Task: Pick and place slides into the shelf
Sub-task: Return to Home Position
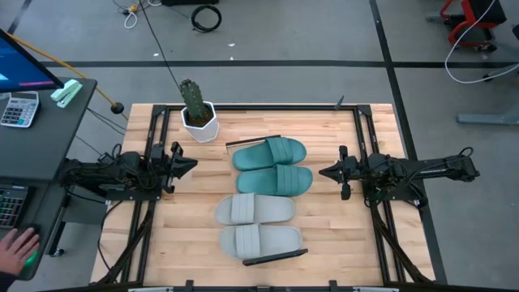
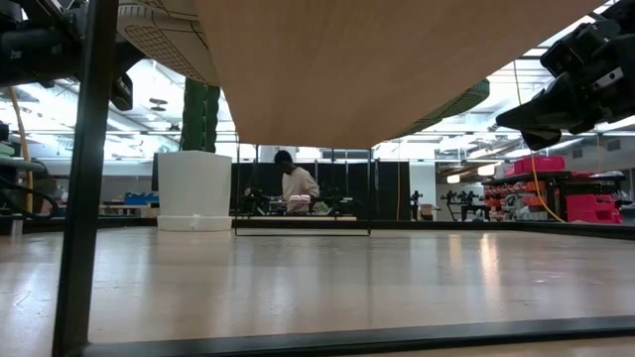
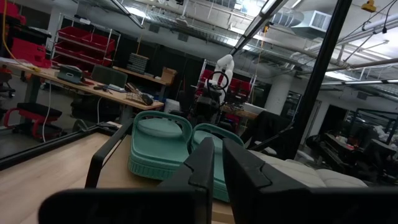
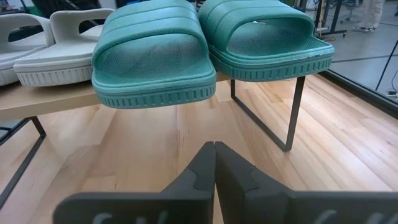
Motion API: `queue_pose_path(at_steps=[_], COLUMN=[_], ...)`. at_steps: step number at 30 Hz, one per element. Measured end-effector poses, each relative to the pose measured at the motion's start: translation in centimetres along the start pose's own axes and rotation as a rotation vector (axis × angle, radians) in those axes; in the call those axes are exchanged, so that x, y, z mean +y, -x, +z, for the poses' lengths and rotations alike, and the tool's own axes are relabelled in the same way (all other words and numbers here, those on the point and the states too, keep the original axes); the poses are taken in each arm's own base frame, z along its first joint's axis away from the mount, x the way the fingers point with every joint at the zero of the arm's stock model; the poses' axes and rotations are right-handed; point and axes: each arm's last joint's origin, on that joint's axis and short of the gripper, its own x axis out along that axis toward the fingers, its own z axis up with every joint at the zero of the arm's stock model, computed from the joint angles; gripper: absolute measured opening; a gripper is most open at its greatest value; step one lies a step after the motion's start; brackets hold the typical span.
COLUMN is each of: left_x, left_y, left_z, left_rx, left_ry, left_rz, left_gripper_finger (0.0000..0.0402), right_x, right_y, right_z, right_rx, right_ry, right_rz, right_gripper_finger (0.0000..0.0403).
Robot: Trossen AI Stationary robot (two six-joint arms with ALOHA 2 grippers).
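Note:
Two teal slides (image 1: 272,166) and two light grey slides (image 1: 258,225) lie side by side on the shelf (image 1: 276,257), a raised pale board on thin black legs in the middle of the table. Their soles rest on the board, and in the right wrist view the teal slides (image 4: 152,56) overhang its edge (image 4: 50,99). My left gripper (image 1: 192,165) hovers shut to the left of the shelf, pointing at it. In its wrist view my left gripper (image 3: 219,155) holds nothing. My right gripper (image 1: 323,172), also shut and holding nothing, hovers to the right of the shelf, facing the teal slides.
A cactus in a white pot (image 1: 197,113) stands at the table's far left, behind the shelf. Bare tabletop (image 1: 340,235) lies around the shelf. A desk with a calculator (image 1: 18,108) stands left of the table, and a person's hand (image 1: 16,247) rests there.

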Motion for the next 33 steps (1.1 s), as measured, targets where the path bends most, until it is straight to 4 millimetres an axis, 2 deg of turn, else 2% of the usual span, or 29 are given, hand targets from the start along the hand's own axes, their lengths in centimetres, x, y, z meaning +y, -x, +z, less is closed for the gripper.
queue_pose_path(at_steps=[16, 33], left_x=[0.0, 0.0], left_y=[0.0, 0.0], left_z=[0.0, 0.0], left_rx=[0.0, 0.0], left_ry=[0.0, 0.0], left_rz=[0.0, 0.0], left_gripper_finger=[0.0025, 0.0038], right_x=[0.0, 0.0], right_y=[0.0, 0.0], right_z=[0.0, 0.0], right_rx=[0.0, 0.0], right_ry=[0.0, 0.0], right_rz=[0.0, 0.0], right_gripper_finger=[0.0016, 0.0014])
